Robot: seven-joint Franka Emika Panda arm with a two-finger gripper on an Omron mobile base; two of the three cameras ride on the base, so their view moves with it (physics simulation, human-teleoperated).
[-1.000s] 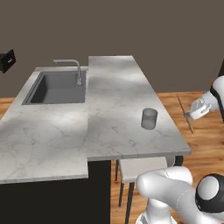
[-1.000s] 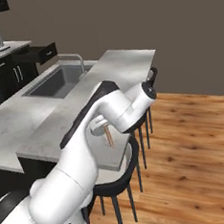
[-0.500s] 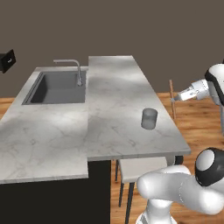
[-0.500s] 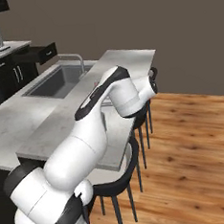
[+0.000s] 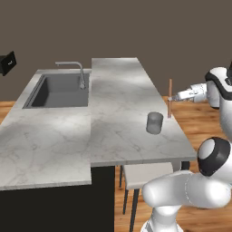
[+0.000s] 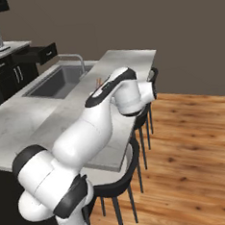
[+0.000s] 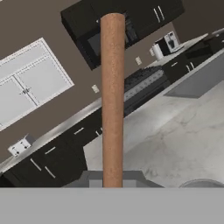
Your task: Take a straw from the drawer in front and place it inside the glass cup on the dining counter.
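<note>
The gripper (image 5: 171,98) is closed on the straw (image 5: 170,98) and holds it upright, above the right edge of the dining counter (image 5: 122,113). The glass cup (image 5: 154,123) stands on this counter, near the straw but apart from it, a little lower and to the left in the left base view. In the hand view the straw (image 7: 112,100) rises straight up between the fingers.
</note>
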